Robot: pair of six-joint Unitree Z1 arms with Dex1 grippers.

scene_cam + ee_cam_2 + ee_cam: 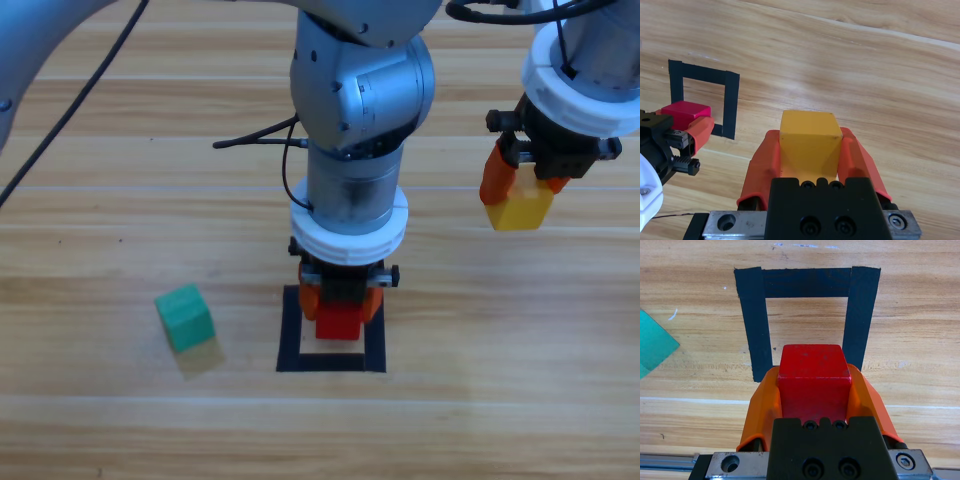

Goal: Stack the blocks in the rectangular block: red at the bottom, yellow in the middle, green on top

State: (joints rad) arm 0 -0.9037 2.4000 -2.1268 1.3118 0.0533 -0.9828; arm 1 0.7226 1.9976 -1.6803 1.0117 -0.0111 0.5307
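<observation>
The red cube [339, 322] is held by my left gripper [340, 303], shut on it, over the near edge of the dark tape rectangle [290, 340]. In the left wrist view the red cube [813, 375] sits between the orange jaws over the near edge of the tape rectangle [755, 325]. My right gripper [522, 190] hangs at the upper right, shut on the yellow cube [519, 208], raised off the table. From the right wrist, the yellow cube [806, 142] shows between the jaws, with the red cube [685, 112] and tape rectangle [729, 100] off to the left. The green cube [185, 317] lies on the table left of the rectangle.
Bare wooden table [500, 380] lies all round. A black cable [255, 140] trails from the left arm. A corner of the green cube [652, 345] shows at the left edge of the left wrist view.
</observation>
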